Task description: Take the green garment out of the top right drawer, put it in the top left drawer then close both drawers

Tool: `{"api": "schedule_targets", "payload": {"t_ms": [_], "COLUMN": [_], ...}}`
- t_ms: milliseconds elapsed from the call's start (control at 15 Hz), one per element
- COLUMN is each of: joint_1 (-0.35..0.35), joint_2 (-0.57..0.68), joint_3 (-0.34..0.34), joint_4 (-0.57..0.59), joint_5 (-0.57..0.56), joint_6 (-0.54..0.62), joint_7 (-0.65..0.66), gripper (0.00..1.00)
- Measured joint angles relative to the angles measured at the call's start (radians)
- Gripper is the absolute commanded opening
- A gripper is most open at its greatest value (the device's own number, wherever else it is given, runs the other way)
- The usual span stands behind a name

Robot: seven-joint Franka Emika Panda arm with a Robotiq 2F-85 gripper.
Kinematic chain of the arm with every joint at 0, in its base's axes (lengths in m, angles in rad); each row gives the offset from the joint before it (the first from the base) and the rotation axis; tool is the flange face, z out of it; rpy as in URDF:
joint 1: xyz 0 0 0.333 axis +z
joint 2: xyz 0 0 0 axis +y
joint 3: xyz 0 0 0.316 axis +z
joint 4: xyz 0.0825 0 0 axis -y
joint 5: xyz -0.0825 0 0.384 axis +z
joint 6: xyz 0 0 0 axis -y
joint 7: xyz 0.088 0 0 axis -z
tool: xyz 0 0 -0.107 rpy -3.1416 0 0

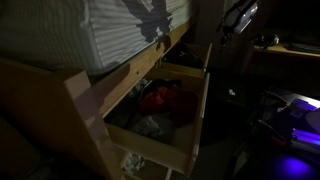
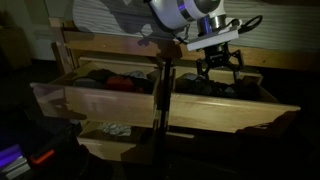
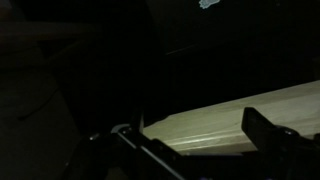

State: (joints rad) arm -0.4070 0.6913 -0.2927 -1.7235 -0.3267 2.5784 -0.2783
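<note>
Your end effector (image 2: 220, 70) hung with its fingers spread wide and nothing between them, just above the open top drawer (image 2: 232, 108) at the right-hand end of the wooden frame (image 2: 66, 45) in an exterior view. The wrist view agreed on the open fingers: the end effector (image 3: 190, 128) showed a dark finger on either side, and between them lay only a pale wood board (image 3: 240, 122), with everything else black.

The exterior view from in front showed what the wrist view could not. Both top drawers were pulled out side by side, split by the frame's centre post (image 2: 160, 95), and the other top drawer (image 2: 100, 100) sat at the left-hand end. A lower drawer (image 2: 105, 143) beneath it also stood open, with something pale inside.

The exterior view from the side looked down into the drawers. The nearer top drawer (image 1: 196, 112) held a red garment (image 1: 160, 98), and a grey bundle (image 1: 150, 126) lay just beside it toward the drawer's front. That red garment (image 2: 121, 81) also showed from the front, among dark clothes (image 2: 95, 77). The drawer under your end effector held dark shapes (image 2: 205, 88). In this dim light you could not have picked out the green garment in any view.
</note>
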Motion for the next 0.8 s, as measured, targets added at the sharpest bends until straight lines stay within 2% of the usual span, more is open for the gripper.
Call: {"api": "schedule_targets", "payload": {"t_ms": [333,667,800], "joint_1": [-0.061,-0.063,-0.072], "joint_2": [-0.011,-0.024,-0.016], "joint_3": [0.139,0.152,0.182], "joint_4": [0.031,0.036,0.035], "joint_5": [0.088,0.091,0.103], "joint_6": [-0.045,-0.067,-0.069], "joint_7": [-0.27,-0.303,-0.402], "gripper": [1.0,1.0,1.0]}}
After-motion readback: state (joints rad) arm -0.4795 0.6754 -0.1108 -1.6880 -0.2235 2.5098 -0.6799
